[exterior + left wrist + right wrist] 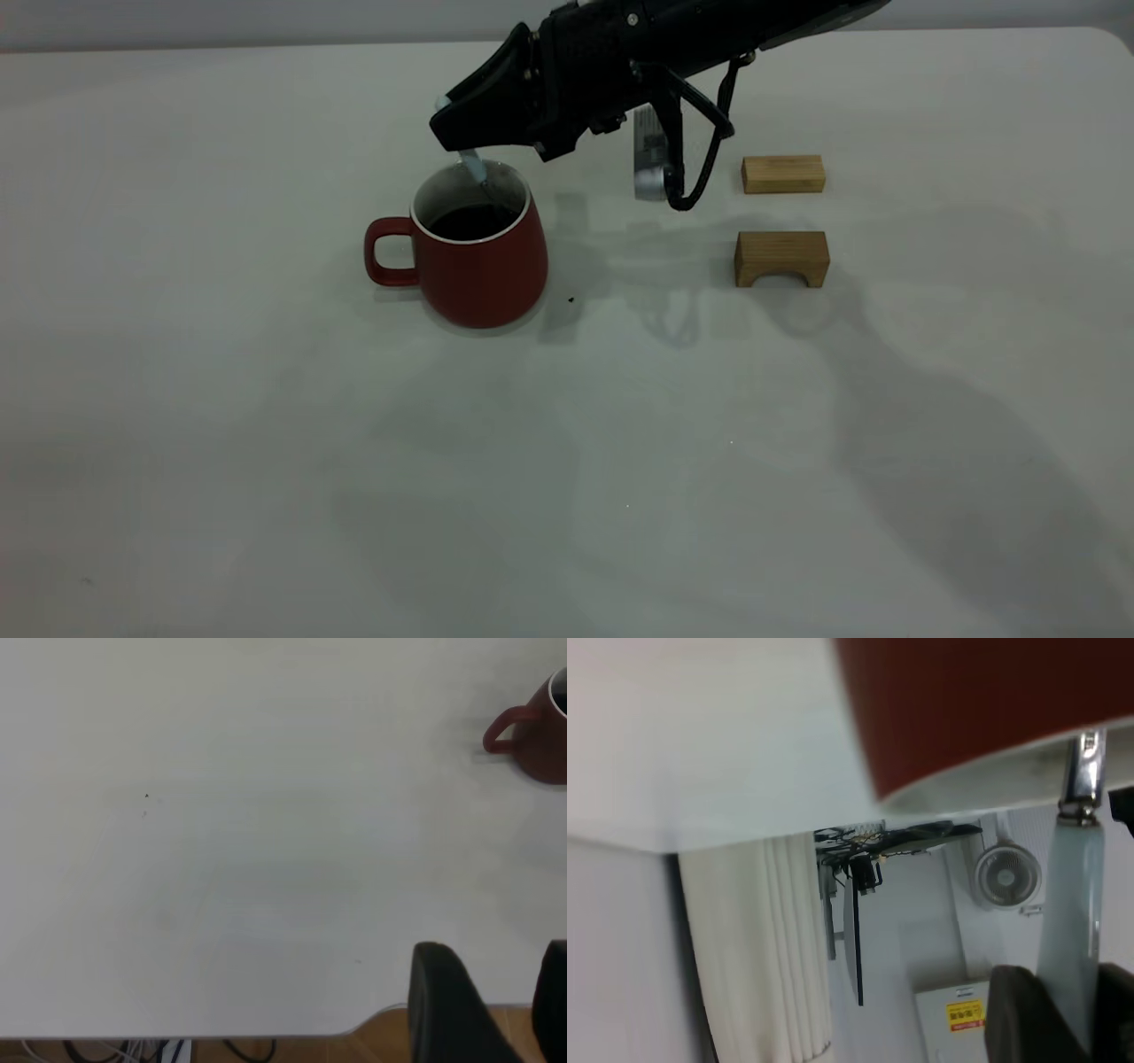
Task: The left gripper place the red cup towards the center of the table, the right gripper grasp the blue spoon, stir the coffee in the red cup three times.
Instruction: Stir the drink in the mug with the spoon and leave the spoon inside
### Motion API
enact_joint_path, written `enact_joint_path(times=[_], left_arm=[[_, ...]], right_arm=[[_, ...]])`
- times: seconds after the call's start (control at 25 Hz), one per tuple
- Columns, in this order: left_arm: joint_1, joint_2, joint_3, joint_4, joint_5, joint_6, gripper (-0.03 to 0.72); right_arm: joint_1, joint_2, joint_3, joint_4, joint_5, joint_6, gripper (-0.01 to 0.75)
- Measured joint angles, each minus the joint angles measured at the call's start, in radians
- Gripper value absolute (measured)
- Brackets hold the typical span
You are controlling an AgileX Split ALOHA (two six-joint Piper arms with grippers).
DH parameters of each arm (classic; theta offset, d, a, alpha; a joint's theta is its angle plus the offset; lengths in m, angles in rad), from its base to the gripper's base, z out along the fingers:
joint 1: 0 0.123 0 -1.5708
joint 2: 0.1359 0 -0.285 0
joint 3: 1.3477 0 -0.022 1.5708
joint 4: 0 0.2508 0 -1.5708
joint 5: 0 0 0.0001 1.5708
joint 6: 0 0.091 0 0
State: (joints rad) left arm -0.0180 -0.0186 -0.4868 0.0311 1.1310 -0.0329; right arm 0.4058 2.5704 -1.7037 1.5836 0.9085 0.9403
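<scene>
The red cup (478,266) stands near the middle of the table (266,461), its handle pointing to the exterior view's left, with dark coffee (468,221) inside. My right gripper (449,113) hangs just above the cup's far rim, shut on the pale handle of the blue spoon (473,166). The spoon slants down into the cup and its bowl is hidden in the coffee. In the right wrist view the spoon (1074,912) runs from between the fingers (1023,1019) to the cup (966,709). My left gripper (496,992) is open and holds nothing, near a table edge, far from the cup (536,735).
Two tan wooden blocks lie to the right of the cup, a flat one (783,174) farther back and an arched one (781,258) nearer. The right arm's grey cylinder and cable (654,164) hang between cup and blocks. A tiny dark speck (571,299) lies beside the cup.
</scene>
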Motion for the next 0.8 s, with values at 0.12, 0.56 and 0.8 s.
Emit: enact_joint_path(times=[0.12,0.56,0.8], left_arm=[[0.000,0.000,0.000,0.000,0.000,0.000,0.318],[0.000,0.000,0.000,0.000,0.000,0.000,0.318],[0.000,0.000,0.000,0.000,0.000,0.000,0.318]], right_arm=[[0.033,0.000,0.000,0.028,0.000,0.012,0.155],[0.034,0.000,0.000,0.091,-0.010,-0.392,0.155],[0.015,0.000,0.000,0.023,-0.030,-0.195,0.155]])
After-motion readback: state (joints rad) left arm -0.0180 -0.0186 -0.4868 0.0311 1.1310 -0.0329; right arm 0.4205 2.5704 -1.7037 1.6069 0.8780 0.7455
